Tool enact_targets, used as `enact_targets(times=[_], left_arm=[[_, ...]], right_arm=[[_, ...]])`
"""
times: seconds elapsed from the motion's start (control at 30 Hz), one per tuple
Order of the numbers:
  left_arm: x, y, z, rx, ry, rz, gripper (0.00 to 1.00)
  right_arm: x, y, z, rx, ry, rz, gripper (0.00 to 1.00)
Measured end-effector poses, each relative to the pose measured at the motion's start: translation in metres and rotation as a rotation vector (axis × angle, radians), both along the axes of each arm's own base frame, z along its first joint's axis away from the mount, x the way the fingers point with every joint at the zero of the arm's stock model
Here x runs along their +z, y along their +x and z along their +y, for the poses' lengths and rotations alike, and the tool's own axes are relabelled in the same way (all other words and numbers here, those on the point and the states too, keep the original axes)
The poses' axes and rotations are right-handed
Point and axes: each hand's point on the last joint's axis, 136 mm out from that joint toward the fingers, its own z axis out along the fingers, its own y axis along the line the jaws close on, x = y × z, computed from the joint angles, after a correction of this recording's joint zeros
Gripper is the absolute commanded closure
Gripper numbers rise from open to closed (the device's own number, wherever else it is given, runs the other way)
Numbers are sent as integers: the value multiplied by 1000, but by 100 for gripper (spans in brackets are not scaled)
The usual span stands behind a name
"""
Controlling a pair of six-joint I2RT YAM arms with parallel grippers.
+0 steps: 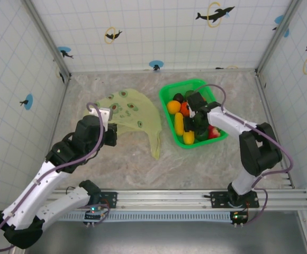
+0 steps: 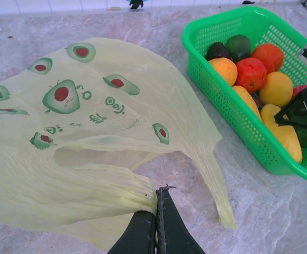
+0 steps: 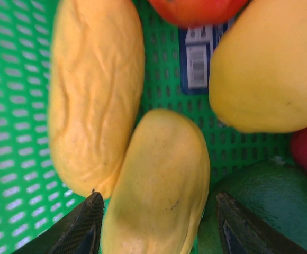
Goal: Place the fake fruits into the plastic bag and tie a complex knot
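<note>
Nothing is bagged yet: the thin translucent yellow-green plastic bag [image 2: 90, 132] lies limp left of the surface's centre, its rim pinched in the closed left gripper [image 2: 157, 198]. The glossy plastic fake fruits [image 1: 173, 107] fill a bright green perforated basket [image 1: 190, 83] near the far right corner, its walls crowding the right gripper [image 3: 159, 225], spread wide around a long yellow fruit [image 3: 161, 174]; no knot tied

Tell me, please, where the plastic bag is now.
In the top view the plastic bag lies spread on the table, left of the green basket, one edge pinched by the left fingers.
</note>
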Motion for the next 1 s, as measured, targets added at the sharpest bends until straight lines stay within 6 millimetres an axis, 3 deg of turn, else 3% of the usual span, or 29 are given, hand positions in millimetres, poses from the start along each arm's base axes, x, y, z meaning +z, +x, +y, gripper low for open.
enact_targets(times=[0.13, 0.23, 0.43, 0.6, 0.73, 0.9, 1.0], left_arm=[[0, 1, 1, 7, 4, -3, 100], [0, 1, 2, 10, 5, -5, 100], [7, 4, 0, -2, 15, -19, 100], [13, 5, 0, -2, 13, -31, 100], [13, 5, 0, 2, 14, -33, 100], [12, 7, -1, 4, 20, -29, 100], [14, 8, -1, 6, 13, -32, 100]], right_arm=[[-16, 2, -4, -31, 32, 103, 44], [-16, 10, -4, -51, 46, 124, 47], [-20, 15, 1, -47, 47, 152, 68], [-14, 16, 1, -55, 61, 142, 70], [15, 21, 1, -59, 115, 60, 70], [94, 33, 9, -31, 263, -186, 71], [132, 30, 18, 11, 385, -344, 71]])
